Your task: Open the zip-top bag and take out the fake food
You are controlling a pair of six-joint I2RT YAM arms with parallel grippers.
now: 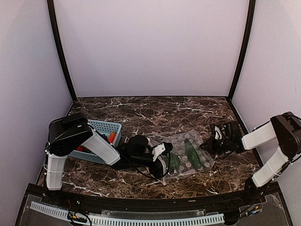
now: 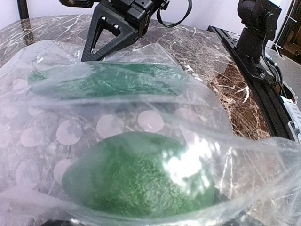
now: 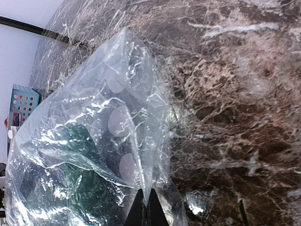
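Nearest the bases, the left gripper (image 1: 163,162) is pressing in against the near-left end of the clear, crinkly plastic zip-top bag (image 1: 178,141). The bag is lying on the dark brown, white-veined marble table (image 1: 155,110) between the two arms. The left wrist camera is showing plastic and produce, with the table and the other arm beyond, but none of its own fingers in sight, so I cannot tell how far its jaws are parted or whether they are gripping anything. Judging by its placement, it is probably holding the piece right in front of it.

That piece, a rounded green plastic vegetable (image 2: 141,176), is sitting inside the bag just ahead of the lens. Beyond it a long green plastic vegetable (image 2: 108,80) is lying crosswise, also under the film.

Farther over, the right gripper (image 3: 146,208) is pinching the opposite edge, its fingertips closed tight on a fold of plastic and raising it into a ridge. This is probably anchoring the bag so the other arm has something to work against. I cannot make out the zip strip, so whether the mouth is open is uncertain.

Farthest back on the left, the light-blue perforated plastic basket (image 1: 101,126) is holding small orange-red plastic pieces (image 1: 112,137), apart from the bag. That is suggesting part of the fake food is already out and the two green pieces are remaining.
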